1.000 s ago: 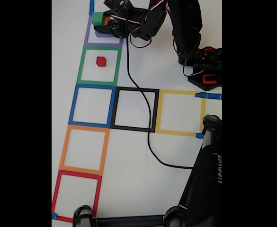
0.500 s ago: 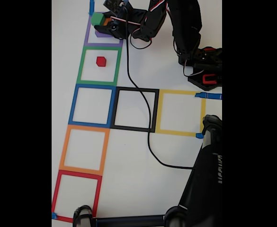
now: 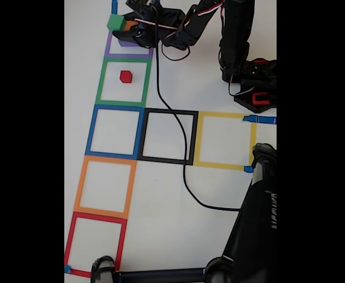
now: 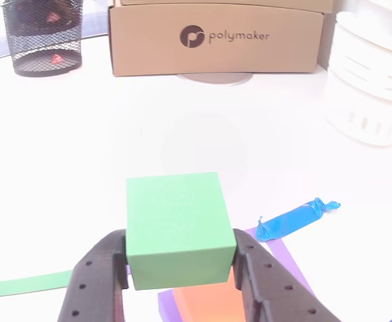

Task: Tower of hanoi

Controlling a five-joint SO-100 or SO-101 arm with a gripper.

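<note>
between its fingers, the end effector (image 4: 181,258) clamps a green cube (image 4: 177,225)

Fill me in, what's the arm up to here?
The black two-finger gripper is shut on a green cube, held above an orange block over the purple taped square at the top of the fixed view. A small red cube sits in the green taped square; the other taped squares hold nothing.
</note>
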